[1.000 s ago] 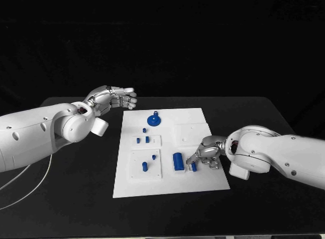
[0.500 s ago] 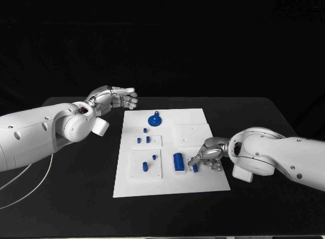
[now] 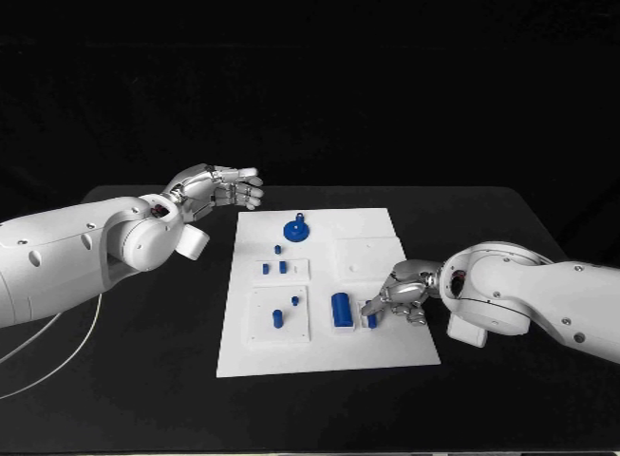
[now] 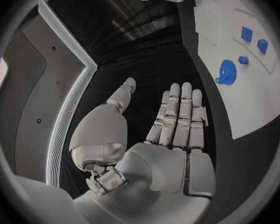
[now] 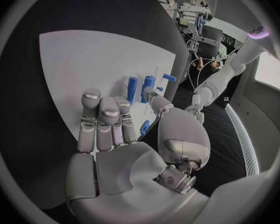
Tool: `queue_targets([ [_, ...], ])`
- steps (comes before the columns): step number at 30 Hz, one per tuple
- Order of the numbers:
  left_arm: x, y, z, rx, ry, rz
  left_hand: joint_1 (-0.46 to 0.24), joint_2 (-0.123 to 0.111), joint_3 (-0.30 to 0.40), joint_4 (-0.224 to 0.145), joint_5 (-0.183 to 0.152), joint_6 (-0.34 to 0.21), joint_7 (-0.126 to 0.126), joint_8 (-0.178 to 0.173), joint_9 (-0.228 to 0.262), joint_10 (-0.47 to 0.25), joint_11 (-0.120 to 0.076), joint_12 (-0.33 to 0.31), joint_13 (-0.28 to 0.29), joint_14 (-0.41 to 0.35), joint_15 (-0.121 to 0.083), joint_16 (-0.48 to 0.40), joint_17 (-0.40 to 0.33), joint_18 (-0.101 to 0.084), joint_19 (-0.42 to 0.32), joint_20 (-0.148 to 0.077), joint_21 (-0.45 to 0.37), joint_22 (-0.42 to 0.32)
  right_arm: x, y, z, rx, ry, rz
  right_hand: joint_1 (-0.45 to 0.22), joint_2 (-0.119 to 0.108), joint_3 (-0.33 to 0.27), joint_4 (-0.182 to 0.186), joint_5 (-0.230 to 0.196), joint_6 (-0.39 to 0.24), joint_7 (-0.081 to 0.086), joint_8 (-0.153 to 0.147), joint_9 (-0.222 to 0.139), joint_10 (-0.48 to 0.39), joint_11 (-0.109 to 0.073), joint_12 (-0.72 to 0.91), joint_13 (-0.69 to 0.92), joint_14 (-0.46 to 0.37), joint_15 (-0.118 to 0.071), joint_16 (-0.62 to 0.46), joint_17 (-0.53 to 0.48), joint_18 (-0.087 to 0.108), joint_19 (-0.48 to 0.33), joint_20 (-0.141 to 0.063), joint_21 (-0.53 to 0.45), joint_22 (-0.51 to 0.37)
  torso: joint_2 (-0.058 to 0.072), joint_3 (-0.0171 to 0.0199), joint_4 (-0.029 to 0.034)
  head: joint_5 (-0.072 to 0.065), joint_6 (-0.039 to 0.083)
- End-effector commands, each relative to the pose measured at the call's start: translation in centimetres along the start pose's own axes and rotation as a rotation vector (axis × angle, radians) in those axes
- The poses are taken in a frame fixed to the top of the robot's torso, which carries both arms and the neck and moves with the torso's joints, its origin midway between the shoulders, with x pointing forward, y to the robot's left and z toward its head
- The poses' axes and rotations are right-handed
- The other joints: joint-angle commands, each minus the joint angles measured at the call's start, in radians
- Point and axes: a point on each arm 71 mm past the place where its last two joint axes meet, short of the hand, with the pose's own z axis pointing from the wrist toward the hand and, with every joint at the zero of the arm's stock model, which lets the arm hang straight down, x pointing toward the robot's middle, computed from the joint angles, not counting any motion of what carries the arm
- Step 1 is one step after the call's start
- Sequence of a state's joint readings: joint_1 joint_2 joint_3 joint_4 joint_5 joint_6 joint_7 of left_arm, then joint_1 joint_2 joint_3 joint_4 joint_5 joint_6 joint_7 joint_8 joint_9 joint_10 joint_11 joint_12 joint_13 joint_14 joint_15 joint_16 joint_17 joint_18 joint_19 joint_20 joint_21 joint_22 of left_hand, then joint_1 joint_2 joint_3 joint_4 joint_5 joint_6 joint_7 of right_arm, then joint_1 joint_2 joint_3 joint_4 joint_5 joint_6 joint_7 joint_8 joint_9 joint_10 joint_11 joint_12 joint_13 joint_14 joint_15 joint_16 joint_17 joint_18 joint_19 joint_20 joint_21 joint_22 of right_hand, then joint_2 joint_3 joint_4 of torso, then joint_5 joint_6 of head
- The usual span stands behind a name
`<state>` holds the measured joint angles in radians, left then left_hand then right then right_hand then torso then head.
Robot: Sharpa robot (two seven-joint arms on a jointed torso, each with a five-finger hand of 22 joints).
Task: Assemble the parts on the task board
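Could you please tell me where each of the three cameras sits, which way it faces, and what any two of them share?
Head view: on the robot's head, looking down at the task board; both arms enter from the sides.
Left wrist view: behind the left hand, facing along its open palm toward the board's edge.
Right wrist view: behind the right hand, facing the board.
Shared: the blue cylinder by the right hand shows in head and right wrist views.

Empty left hand (image 4: pixel 171 134), fingers straight, beside task board (image 4: pixel 239 92) with blue parts (image 4: pixel 227 73).
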<state>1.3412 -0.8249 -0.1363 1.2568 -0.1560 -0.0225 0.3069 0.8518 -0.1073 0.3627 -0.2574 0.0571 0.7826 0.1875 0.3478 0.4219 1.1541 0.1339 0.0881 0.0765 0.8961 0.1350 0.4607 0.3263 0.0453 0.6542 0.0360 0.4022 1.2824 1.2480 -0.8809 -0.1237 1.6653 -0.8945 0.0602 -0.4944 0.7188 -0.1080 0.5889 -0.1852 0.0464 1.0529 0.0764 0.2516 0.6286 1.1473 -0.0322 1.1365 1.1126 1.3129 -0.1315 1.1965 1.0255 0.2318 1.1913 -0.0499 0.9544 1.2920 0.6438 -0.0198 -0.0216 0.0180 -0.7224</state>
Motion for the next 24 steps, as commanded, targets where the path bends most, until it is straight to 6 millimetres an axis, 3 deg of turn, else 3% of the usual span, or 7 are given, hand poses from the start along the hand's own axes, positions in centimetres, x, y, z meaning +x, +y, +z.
queue_targets([
  [1,0.22,-0.11,0.08,0.006,0.016,-0.003,-0.006,0.0,-0.004,0.0,-0.005,-0.006,-0.003,0.006,-0.002,0.001,0.004,-0.005,0.0,0.0,0.004,-0.005,0.001,0.012,0.0,0.003,-0.006,0.001,0.24,0.33,-0.01,-0.011,0.008,-0.015,-0.01,0.003,-0.003,0.0,0.003,0.002,0.003,0.002,0.001,0.001,0.0,-0.006,0.001,0.001,-0.006,-0.002,-0.001,0.03,0.0,-0.007,0.0,-0.001,0.0,-0.0003,-0.0012,0.001,0.001],
  [24,0.15,-0.04,0.05,-0.001,0.016,-0.003,-0.006,0.0,-0.004,0.0,-0.005,-0.007,-0.003,0.006,-0.002,0.001,0.004,-0.005,0.0,0.0,0.004,-0.005,0.002,0.011,-0.002,0.003,-0.008,0.003,0.19,0.86,-0.07,-0.029,-0.005,-0.017,-0.002,0.01,0.0,-0.002,0.003,0.003,0.003,0.001,0.001,0.002,0.0,-0.007,0.001,0.001,-0.007,-0.002,-0.002,0.03,0.0,-0.009,-0.001,-0.002,0.0,-0.0004,0.0002,0.001,0.0],
])
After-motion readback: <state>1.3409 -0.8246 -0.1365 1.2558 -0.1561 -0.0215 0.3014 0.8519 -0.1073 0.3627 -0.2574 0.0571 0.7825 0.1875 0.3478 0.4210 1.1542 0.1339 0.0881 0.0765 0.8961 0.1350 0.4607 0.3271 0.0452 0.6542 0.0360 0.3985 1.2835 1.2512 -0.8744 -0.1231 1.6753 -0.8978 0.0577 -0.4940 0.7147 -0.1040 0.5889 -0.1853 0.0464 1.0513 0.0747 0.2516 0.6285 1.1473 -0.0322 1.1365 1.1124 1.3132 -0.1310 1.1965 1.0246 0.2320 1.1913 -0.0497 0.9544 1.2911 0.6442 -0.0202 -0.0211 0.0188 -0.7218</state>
